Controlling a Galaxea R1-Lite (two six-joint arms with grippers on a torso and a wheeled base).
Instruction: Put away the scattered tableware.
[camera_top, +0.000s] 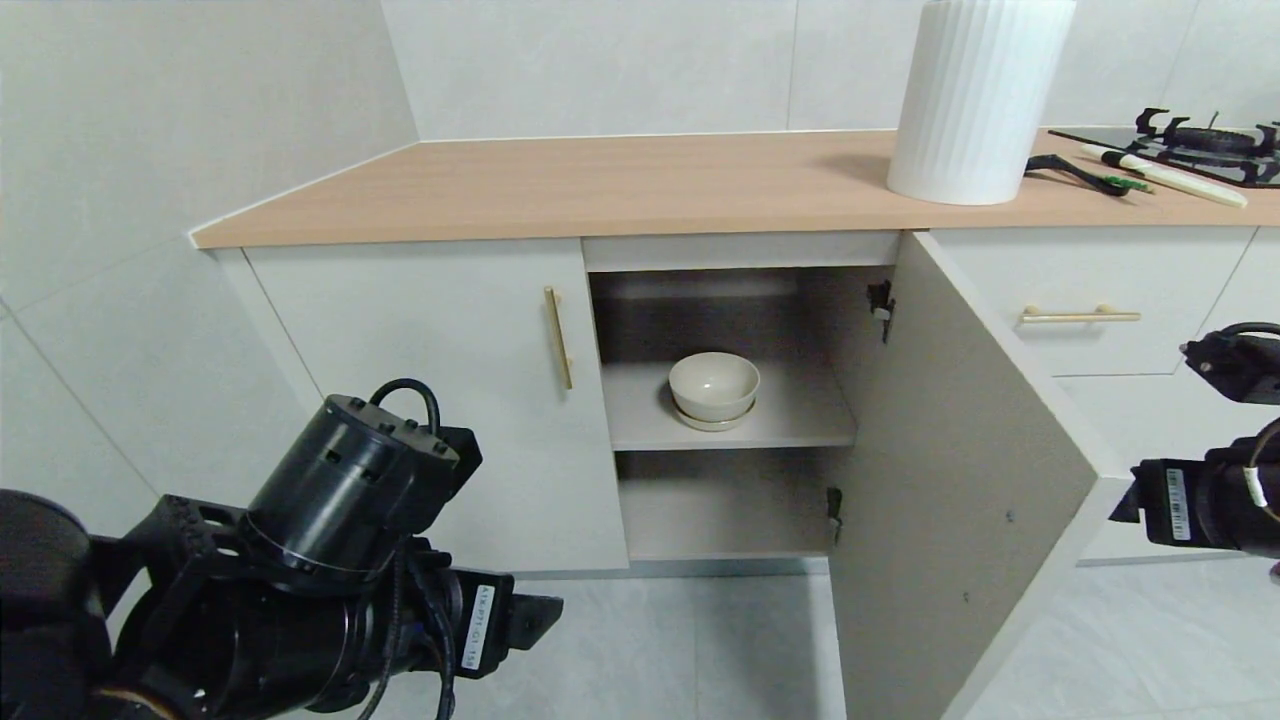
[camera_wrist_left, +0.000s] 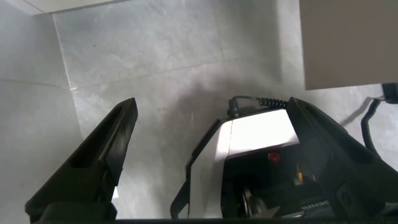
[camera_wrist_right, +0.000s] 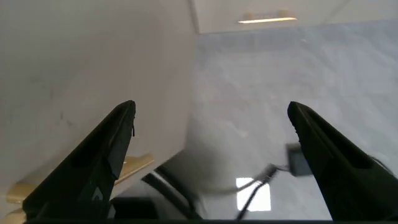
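Bowl (camera_top: 714, 385) on plate (camera_top: 712, 420), shelf (camera_top: 800, 415): 2 o'clock of left gripper (camera_wrist_left: 211, 162), 9 o'clock of right gripper (camera_wrist_right: 211, 155); both spread apart, empty.

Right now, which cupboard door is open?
The right door is swung wide open, showing a bowl inside. The left door, with the gold handle, is shut.
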